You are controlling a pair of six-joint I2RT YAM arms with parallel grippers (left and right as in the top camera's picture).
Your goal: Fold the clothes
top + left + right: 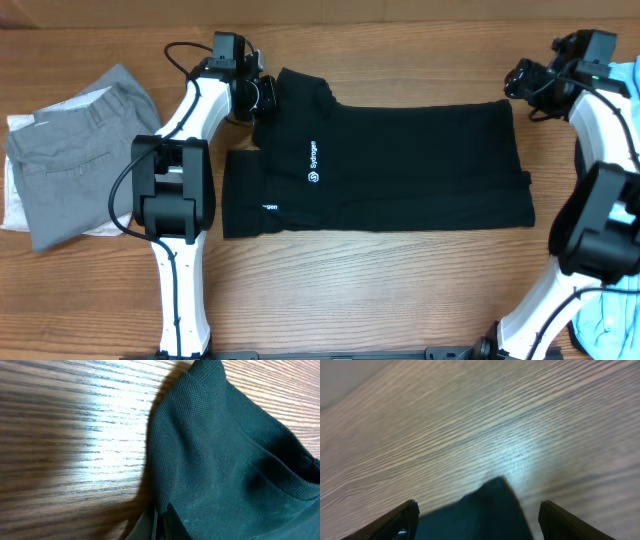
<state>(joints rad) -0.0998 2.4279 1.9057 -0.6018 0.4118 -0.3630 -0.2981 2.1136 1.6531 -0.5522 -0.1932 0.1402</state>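
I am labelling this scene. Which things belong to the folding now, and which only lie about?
In use: black shirt; left tool; right tool, open at a shirt corner.
Lying about: grey trousers; white cloth under them; blue cloth.

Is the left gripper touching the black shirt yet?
Touching. The left wrist view shows the left gripper pinching a fold of the black shirt.

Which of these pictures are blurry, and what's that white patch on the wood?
Left wrist view: table blurred at left, glare mid-wood, black shirt weave sharp. Right wrist view: soft all over, glare above the shirt's corner. Overhead view: evenly lit, crisp.
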